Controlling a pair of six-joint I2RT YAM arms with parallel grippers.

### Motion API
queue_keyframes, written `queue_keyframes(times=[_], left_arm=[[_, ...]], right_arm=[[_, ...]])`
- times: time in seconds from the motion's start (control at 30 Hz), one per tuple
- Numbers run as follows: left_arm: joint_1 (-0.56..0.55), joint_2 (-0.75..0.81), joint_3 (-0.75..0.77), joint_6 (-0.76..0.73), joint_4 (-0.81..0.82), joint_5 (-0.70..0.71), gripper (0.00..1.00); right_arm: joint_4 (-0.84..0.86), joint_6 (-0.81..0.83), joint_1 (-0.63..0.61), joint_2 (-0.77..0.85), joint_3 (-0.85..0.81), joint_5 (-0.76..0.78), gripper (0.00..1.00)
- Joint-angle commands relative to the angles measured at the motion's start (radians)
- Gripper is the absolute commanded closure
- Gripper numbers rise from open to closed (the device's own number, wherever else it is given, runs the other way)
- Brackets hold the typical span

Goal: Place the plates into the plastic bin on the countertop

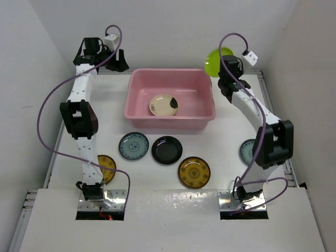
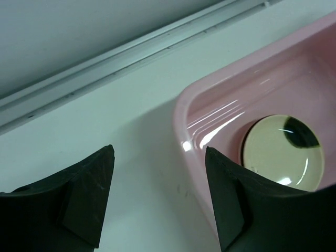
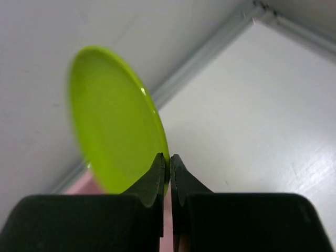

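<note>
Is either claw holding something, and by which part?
The right gripper pinches the lime green plate by its rim; the left gripper is open and empty.

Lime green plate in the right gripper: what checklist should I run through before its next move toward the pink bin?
1. Right gripper shut on the rim of the lime green plate: ok.
2. Grip secure enough to carry: cannot tell; only the rim's edge is pinched.
3. Plate above the pink bin: not ok; it hangs beyond the far right corner.
4. Room in the bin: ok; only one cream plate lies inside.
5. Left gripper out of the way: ok; open, empty, outside the bin's far left corner.
</note>
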State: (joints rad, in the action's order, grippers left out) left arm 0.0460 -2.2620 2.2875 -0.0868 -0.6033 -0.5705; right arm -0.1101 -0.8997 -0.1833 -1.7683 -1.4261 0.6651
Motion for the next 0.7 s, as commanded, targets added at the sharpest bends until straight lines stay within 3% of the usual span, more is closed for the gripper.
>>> queue_keyframes(times=[0.0,0.13,0.2,0.23,0.3,0.33,0.4,0.43,0.47,0.53,0.67], left_arm=[[0.037,0.091,0.041,-0.031,-0.016,0.007,0.28],[0.089,0.130,-0.028,-0.050,-0.038,0.008,0.28],[0.110,0.142,-0.069,-0.059,-0.053,0.008,0.28],[0.133,0.157,-0.086,-0.071,-0.065,0.008,0.28],[0.155,0.167,-0.124,-0.080,-0.066,0.008,0.28],[0.164,0.182,-0.164,-0.080,-0.075,0.023,0.28],[0.180,0.206,-0.201,-0.090,-0.075,0.023,0.28],[0.192,0.216,-0.241,-0.099,-0.075,0.023,0.28],[0.202,0.225,-0.264,-0.099,-0.084,0.023,0.28],[0.203,0.266,-0.353,-0.145,-0.093,-0.002,0.28],[0.212,0.335,-0.525,-0.200,-0.102,-0.017,0.29]], right_arm=[[0.194,0.238,-0.048,0.073,0.008,0.235,1.00],[0.409,0.520,-0.146,0.138,0.076,0.156,1.00],[0.438,0.563,-0.171,0.144,0.096,0.105,1.00],[0.393,0.564,-0.177,0.141,0.102,-0.130,1.00],[0.331,0.476,-0.177,0.124,0.072,-0.292,1.00],[0.308,0.461,-0.174,0.056,0.015,-0.549,1.00],[0.150,0.412,-0.171,-0.005,-0.071,-0.657,1.00],[0.044,0.383,-0.171,-0.123,-0.117,-0.808,1.00],[-0.042,0.374,-0.165,-0.160,-0.246,-0.847,1.00],[-0.106,0.361,-0.165,-0.272,-0.319,-0.946,1.00],[-0.180,0.352,-0.156,-0.361,-0.359,-0.975,1.00]])
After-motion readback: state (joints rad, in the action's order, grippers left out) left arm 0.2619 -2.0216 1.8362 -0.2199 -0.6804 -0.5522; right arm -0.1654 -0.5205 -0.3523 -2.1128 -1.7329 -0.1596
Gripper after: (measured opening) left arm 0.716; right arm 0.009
